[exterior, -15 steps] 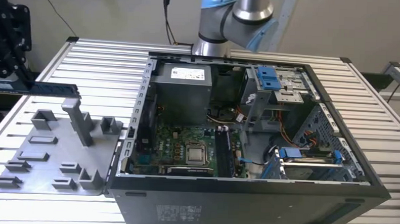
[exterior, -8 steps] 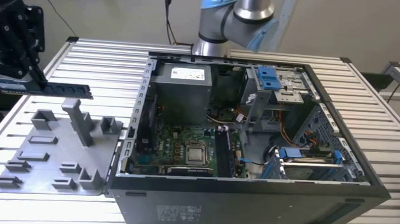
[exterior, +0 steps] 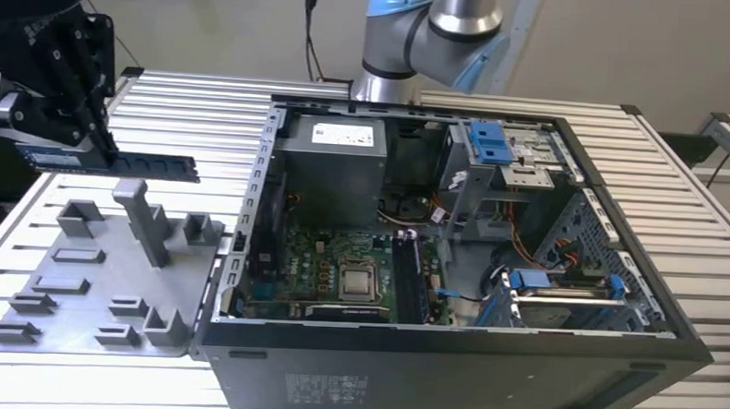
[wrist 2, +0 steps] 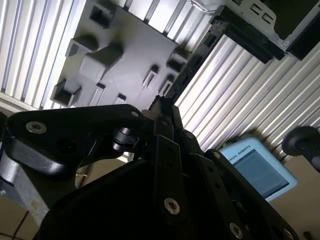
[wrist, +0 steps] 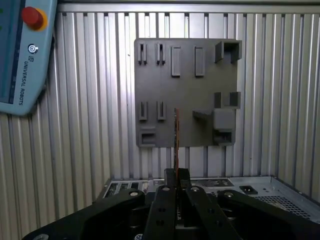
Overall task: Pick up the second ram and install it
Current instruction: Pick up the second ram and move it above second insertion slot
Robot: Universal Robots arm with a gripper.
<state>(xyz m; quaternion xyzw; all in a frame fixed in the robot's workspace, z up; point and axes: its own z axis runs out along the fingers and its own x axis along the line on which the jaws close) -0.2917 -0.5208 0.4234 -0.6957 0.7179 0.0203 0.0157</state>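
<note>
Exterior view: black gripper [exterior: 97, 148] pinching thin dark blue-green circuit-board stick [exterior: 157, 167], held level in air above grey plastic tray [exterior: 90, 296], beside open black computer case [exterior: 456, 375].

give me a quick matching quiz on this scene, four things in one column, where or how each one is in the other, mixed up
Things:
1. second ram
2. grey tray
3. computer case
4. control pendant

States:
A. side open, motherboard showing
B. carries a red button
C. gripped in the tool, off the table
D. lying flat on the ribbed table, at the exterior view's left of the case

Pairs: 1-C, 2-D, 3-A, 4-B
</note>
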